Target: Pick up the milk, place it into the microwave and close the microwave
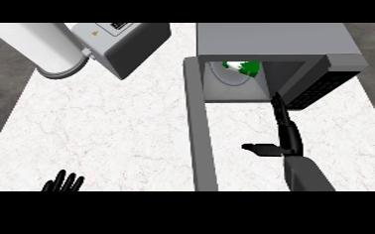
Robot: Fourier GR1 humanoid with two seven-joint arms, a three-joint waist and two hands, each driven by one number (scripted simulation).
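The grey microwave [271, 37] stands at the back right with its door [199, 129] swung wide open toward me. Inside its cavity, the white and green milk carton [245, 67] sits at the back, over the round turntable [228, 75]. My right hand [287, 131] is just in front of the cavity mouth, fingers straight and pointing into it, thumb out to the left, holding nothing. It is apart from the milk. My left hand [64, 183] rests at the lower left edge, fingers up and relaxed.
A white cylinder [42, 47] and a grey and white appliance box [121, 42] lie at the back left. The white marble counter [102, 124] stretches between them and the open door. The microwave's dark control panel [326, 87] is at the cavity's right.
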